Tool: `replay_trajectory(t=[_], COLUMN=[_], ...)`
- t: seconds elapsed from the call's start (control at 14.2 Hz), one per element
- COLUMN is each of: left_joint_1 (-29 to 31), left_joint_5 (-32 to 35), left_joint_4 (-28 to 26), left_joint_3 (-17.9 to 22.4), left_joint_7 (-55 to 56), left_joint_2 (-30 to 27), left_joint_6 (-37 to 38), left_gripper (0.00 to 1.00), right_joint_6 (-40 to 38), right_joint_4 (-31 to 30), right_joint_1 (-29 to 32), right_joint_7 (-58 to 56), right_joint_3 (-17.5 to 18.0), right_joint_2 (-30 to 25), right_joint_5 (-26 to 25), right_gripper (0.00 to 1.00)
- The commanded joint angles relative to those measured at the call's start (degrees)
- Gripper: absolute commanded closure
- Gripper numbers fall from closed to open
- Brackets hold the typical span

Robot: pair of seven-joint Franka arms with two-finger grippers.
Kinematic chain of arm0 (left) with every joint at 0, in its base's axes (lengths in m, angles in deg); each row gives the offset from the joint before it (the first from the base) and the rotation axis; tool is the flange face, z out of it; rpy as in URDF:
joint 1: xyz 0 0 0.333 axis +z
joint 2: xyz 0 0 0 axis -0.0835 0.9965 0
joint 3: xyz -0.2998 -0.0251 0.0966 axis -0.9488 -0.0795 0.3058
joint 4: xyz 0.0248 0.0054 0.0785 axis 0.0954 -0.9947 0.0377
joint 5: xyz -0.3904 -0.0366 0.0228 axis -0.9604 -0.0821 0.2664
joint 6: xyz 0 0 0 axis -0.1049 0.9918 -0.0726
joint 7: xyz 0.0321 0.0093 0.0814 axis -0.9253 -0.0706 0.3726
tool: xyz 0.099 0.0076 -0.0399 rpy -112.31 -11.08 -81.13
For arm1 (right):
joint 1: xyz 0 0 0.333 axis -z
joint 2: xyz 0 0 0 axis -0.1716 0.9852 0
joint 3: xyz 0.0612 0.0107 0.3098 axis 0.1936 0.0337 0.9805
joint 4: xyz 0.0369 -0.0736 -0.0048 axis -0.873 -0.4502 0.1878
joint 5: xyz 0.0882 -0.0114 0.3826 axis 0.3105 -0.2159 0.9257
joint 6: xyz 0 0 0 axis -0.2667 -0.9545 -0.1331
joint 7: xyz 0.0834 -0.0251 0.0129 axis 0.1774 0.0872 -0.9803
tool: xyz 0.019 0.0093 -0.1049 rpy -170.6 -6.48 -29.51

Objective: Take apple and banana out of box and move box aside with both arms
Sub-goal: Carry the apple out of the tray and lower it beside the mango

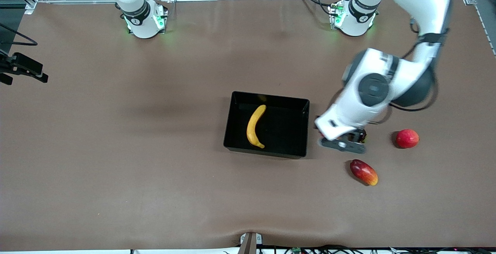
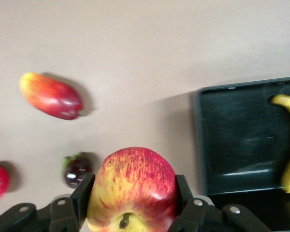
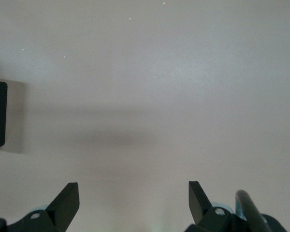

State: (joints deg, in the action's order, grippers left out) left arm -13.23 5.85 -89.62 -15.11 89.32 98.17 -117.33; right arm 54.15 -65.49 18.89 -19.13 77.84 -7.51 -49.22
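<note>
Left gripper (image 2: pixel 130 203) pinching apple (image 2: pixel 133 191) in the air, just beside the box (image 1: pixel 232 118).

Apple is red with yellow streaking, fingers (image 2: pixel 82 195) clamped on both sides. It hangs over the table (image 1: pixel 116 149) between box and small dark fruit (image 2: pixel 76 170); mango (image 1: pixel 364 172) and another red fruit (image 1: pixel 407 138) lie near. Banana (image 1: pixel 255 126) lies in the glossy black box. Brown matte tabletop. Right gripper (image 3: pixel 134 200) waits spread over bare table toward the right arm's end.
</note>
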Motion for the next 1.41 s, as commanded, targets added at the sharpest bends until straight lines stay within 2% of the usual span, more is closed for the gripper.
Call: replay_trajectory(t=[0.0,0.28,0.63,0.91,1.34], left_joint_1=[4.8,11.9,14.8,19.5,22.1], left_joint_5=[-0.1,4.7,10.9,11.3,11.8], left_joint_4=[-0.9,-0.8,1.3,4.0,4.4], left_joint_3=[0.1,0.2,0.4,0.4,0.5], left_joint_7=[-10.4,-22.6,-25.0,-31.7,-34.6], left_joint_2=[-0.2,2.9,8.3,14.1,19.6], left_joint_6=[0.4,-2.7,-8.5,-16.1,-25.3], left_gripper=[1.0,1.0,1.0,1.0,1.0], right_joint_6=[-0.1,-0.1,-0.1,-0.1,-0.1], right_joint_4=[0.8,0.8,0.8,0.8,0.8], right_joint_1=[0.7,0.8,0.8,0.8,0.8], right_joint_7=[-0.5,-0.5,-0.4,-0.4,-0.4], right_joint_3=[0.6,0.6,0.6,0.6,0.6], right_joint_2=[0.4,0.4,0.4,0.4,0.4], right_joint_5=[-0.6,-0.6,-0.6,-0.5,-0.5], right_gripper=[0.0,0.0,0.0,0.0,0.0])
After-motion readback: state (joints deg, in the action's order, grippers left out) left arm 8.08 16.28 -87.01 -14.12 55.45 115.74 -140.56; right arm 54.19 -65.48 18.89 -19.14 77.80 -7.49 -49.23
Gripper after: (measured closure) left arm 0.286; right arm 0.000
